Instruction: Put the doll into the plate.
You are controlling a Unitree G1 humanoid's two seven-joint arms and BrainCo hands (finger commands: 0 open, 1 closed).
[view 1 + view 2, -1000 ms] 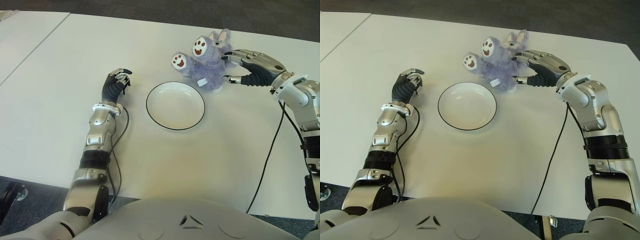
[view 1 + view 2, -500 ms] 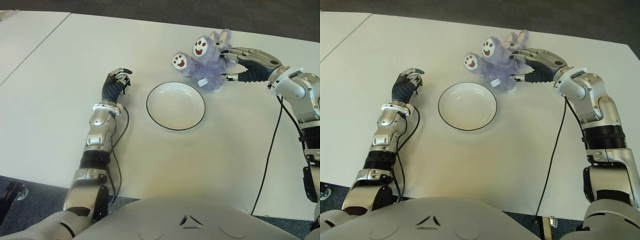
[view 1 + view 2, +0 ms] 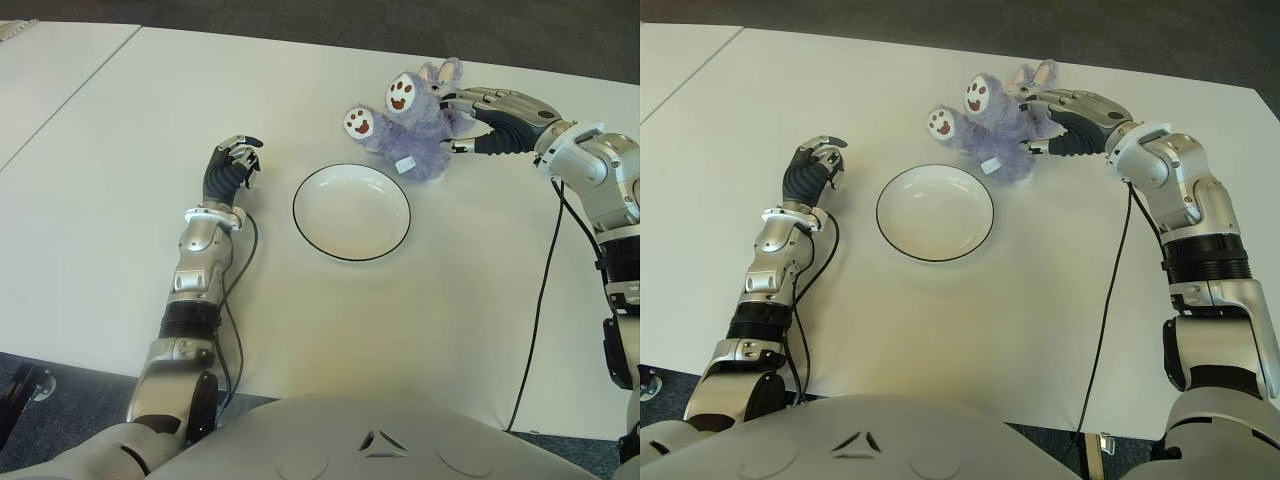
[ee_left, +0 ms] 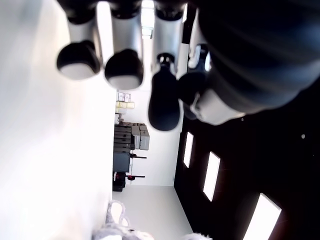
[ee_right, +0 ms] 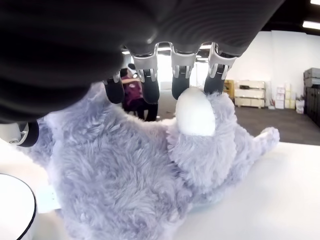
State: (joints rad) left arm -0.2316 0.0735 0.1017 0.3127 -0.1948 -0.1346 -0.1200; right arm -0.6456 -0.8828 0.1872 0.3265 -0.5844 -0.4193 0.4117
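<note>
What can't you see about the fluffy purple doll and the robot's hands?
- Doll: its face shows only partly; its far side is hidden by the right hand.
- Right hand: the fur hides whether its fingertips press in.
- Left hand: palm hidden by curled fingers.

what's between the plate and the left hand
Nothing: in both eye views only bare white table separates the plate from the idle left hand.

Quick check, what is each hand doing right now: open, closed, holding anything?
Left hand: fingers curled, holding nothing, left of the plate.
Right hand: open, fingers spread over the doll, no closed grasp yet.
</note>
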